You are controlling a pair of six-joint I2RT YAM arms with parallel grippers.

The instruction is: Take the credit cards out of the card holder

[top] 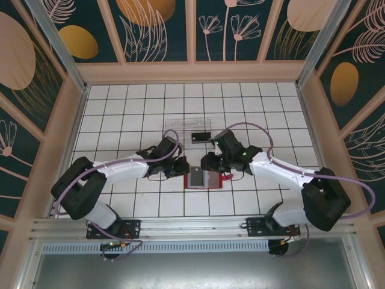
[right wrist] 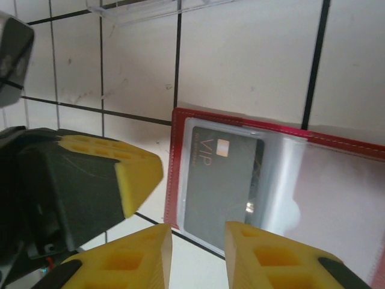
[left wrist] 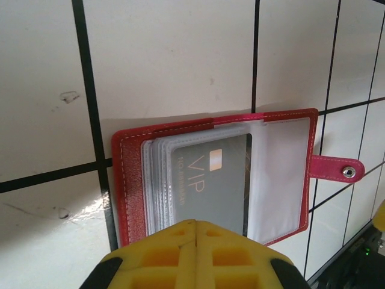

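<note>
Red and flat, the card holder lies open on the white tiled table between the left gripper and the right gripper as we look down from above. A dark card sits beyond it by the clear tray, with bare tiles past the tray. From the left wrist we see yellow fingers pressed together at the holder's near edge, over the grey VIP card in its clear sleeve. From the right wrist, that arm's fingers stand apart with nothing between them, just short of the card. We judge the card light, stiff and slick, best pinched at the edge nearest the sleeve's mouth and slid out flat while the soft holder is pinned.
</note>
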